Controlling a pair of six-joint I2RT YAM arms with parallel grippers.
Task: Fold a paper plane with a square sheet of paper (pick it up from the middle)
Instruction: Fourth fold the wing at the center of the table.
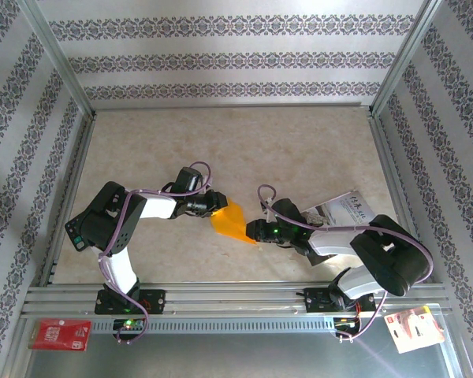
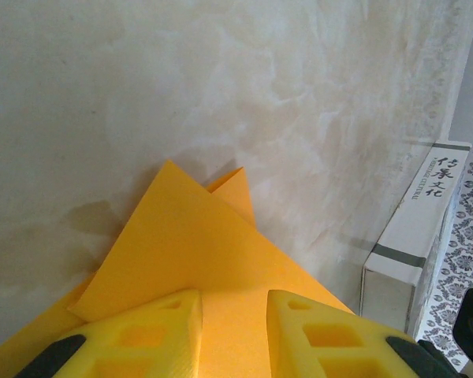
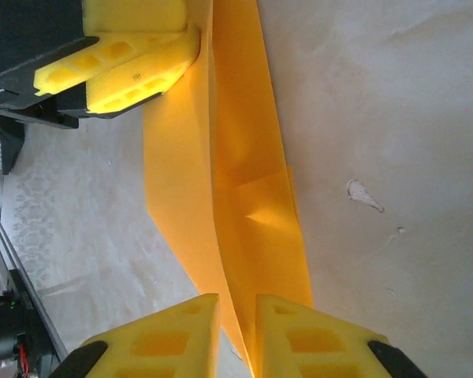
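Note:
The square sheet of paper (image 1: 232,223) is bright orange and folded into a pointed, layered shape with a centre crease. It lies on the table between my two grippers. My left gripper (image 1: 218,206) is at its upper left end. In the left wrist view its jaws (image 2: 235,303) stand apart over the flat orange face (image 2: 189,244), which shows in the gap. My right gripper (image 1: 252,232) is at the lower right tip. Its jaws (image 3: 238,303) stand slightly apart astride the narrow end of the paper (image 3: 252,205), with a gap wider than the sheet. The left fingers (image 3: 142,71) touch the far end.
A white box with printed characters (image 1: 343,211) (image 2: 414,236) lies partly under the right arm. A red card (image 1: 60,334) and a white-and-red card (image 1: 414,327) sit on the grey surface in front of the metal rail. Aluminium posts and patterned walls enclose the beige table (image 1: 244,150).

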